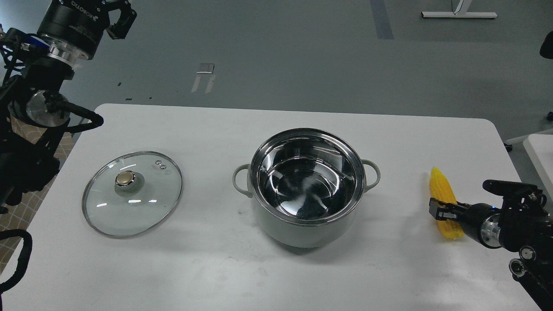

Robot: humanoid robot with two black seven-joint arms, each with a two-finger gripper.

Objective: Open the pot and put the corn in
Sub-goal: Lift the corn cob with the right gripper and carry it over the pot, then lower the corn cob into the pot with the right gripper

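A white table (pixel 207 268) with rounded corners fills most of the head view, with grey floor beyond its far edge. Near the table's middle stands the pot (pixel 306 224), upright and uncovered, its shiny steel inside bare and its two loop handles sticking out to left and right. The glass lid (pixel 147 207) with its gold knob lies flat on the table well to the left of the pot, apart from it.

The left arm rises along the left edge of the view, and the left gripper (pixel 116 19) sits high in the top left corner, beyond the table's far edge and far from everything on it. Its dark fingers look spread with nothing between them.

The right arm comes in low from the right edge. The right gripper (pixel 438 208) reaches leftward across the corn (pixel 441 185), its dark tip lying over the lower half of the cob. Whether the fingers have closed on the cob cannot be told, since they merge into one dark shape.

The corn lies flat on the table well to the right of the pot, near the right edge. Its long axis runs roughly near to far, leaning slightly, with the pointed tip toward the far side and the blunt end (pixel 451 233) toward the robot.
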